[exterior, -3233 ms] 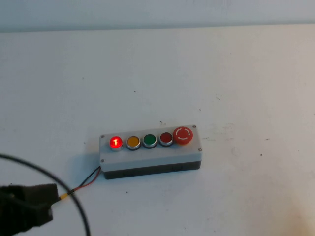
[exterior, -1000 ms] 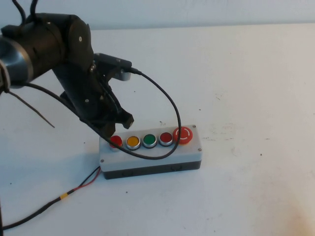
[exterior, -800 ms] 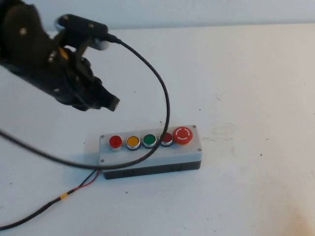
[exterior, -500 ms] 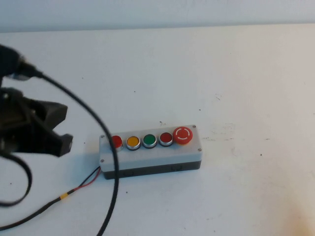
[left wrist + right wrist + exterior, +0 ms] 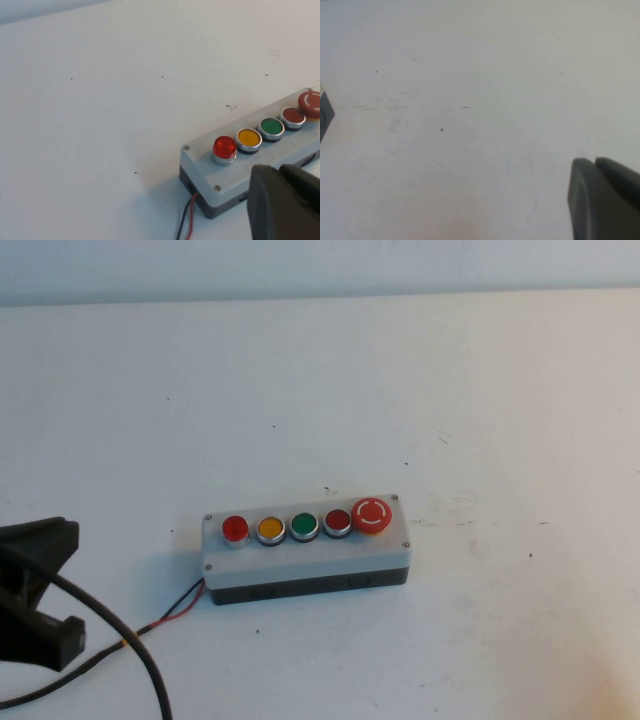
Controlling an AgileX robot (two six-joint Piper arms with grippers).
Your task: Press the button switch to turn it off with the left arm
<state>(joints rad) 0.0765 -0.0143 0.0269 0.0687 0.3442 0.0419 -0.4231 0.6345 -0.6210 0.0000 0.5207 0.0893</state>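
A: Where is the button switch (image 5: 235,529) at this moment?

B: At the nine o'clock end of the row on the grey control box (image 5: 305,560), which lies a little below the middle of the white bench (image 5: 450,390). Beside it, toward three o'clock, come the yellow button (image 5: 271,529), the green button (image 5: 304,526), the darker red button (image 5: 338,522) and the large red mushroom button (image 5: 372,515).

A: What has changed?

B: About three seconds back the switch glowed bright with a pale mark in its centre. Now it is a plain, unlit red. In the left wrist view it (image 5: 224,148) likewise shows no glow.

A: And the left arm?

B: A second ago it was off the box's nine o'clock end, with only its cable crossing the switch. Since then it has drawn away toward eight o'clock. The left claw (image 5: 35,590) now sits at the bench's lower-left edge, well apart from the box, with its black cable (image 5: 120,625) looping past.

A: Clenched or released?

B: In the left wrist view the two fingers (image 5: 270,200) lie pressed together, so clenched, with nothing between them.

A: The right claw?

B: Out of the high view. Its own camera shows the right claw (image 5: 602,192) over bare bench, fingers together, holding nothing.

A: Anything else?

B: A red and black wire (image 5: 180,605) leaves the box's nine o'clock end.
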